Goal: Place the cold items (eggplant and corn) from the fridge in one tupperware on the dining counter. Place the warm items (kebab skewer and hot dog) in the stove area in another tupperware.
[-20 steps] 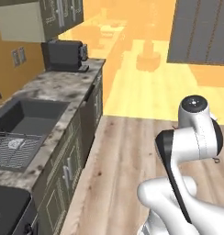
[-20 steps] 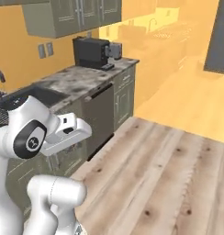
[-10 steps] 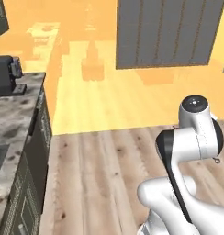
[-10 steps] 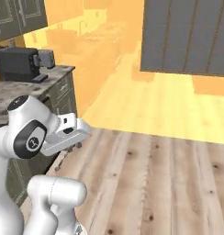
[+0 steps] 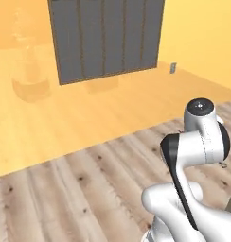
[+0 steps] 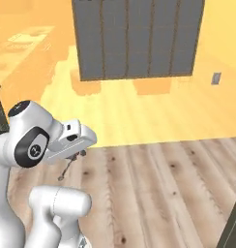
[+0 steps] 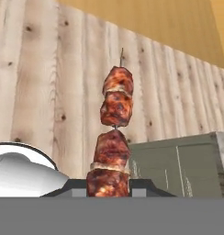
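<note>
While folded high, gripper (image 7: 108, 186) clamps kebab skewer (image 7: 113, 143) (pointing floorward) — arm tucked

Whole view swung — counter gone, dark slatted wall (image 5: 105, 40) ahead.

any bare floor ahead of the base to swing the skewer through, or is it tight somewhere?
Open: plank floor from the arm out to the orange floor below the dark slatted wall panel. Tight: a grey-green cabinet sits close beside the kebab skewer, which the gripper holds.
</note>
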{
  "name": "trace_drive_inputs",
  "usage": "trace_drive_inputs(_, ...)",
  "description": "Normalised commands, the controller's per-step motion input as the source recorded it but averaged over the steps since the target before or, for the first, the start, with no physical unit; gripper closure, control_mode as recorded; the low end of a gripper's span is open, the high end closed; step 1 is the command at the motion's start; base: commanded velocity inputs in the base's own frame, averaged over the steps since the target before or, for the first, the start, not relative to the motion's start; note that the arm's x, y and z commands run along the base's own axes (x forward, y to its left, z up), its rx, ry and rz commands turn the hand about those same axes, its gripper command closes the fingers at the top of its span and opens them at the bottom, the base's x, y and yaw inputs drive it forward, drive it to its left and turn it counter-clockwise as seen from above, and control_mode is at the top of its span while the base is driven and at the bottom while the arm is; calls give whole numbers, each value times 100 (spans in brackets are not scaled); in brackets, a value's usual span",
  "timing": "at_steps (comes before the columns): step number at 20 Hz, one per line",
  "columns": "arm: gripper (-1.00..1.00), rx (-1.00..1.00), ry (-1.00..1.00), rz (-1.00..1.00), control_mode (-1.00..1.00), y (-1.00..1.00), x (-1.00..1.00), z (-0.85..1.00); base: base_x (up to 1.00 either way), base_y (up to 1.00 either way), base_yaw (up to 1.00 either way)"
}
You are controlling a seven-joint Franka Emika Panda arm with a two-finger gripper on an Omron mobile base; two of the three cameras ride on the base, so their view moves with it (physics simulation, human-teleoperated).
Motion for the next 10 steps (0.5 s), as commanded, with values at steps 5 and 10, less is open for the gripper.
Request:
trace_drive_inputs(5, 100, 0, 0, 0, 100, 0, 0, 0, 62, -12, -60)
trace_drive_inputs(10, 100, 0, 0, 0, 100, 0, 0, 0, 71, -5, -58)
